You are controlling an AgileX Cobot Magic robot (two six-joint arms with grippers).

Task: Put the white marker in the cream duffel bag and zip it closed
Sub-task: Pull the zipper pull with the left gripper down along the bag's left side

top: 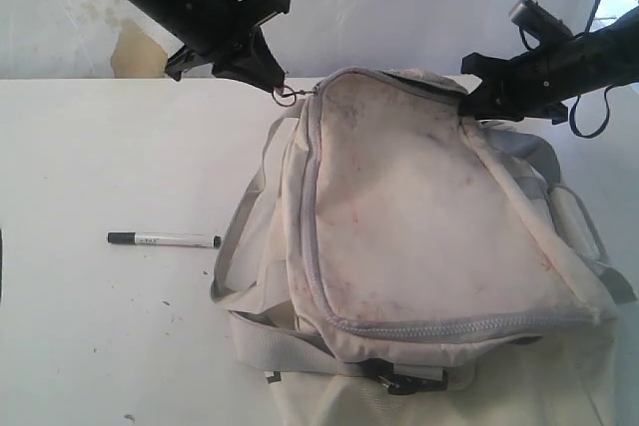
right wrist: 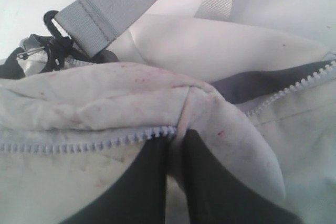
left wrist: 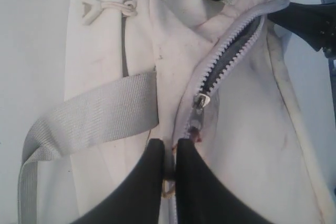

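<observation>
Jaws clenched — left gripper [left wrist: 169,148] on the cream duffel bag's [top: 419,207] 11 o'clock ring [top: 287,97], right gripper [right wrist: 176,140] on its 1 o'clock hem [right wrist: 185,109] — likely to tension the zipper [left wrist: 226,59].

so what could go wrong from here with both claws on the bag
1. The marker lies on the table, outside the bag, while the left claw is shut on the bag's ring and the right claw on bag cloth; zipping now would leave it out.
2. The right claw pinches cloth right at the zip teeth, so bunched fabric might jam the slider.
3. The zip gap looks narrow; the marker may snag going in.
</observation>
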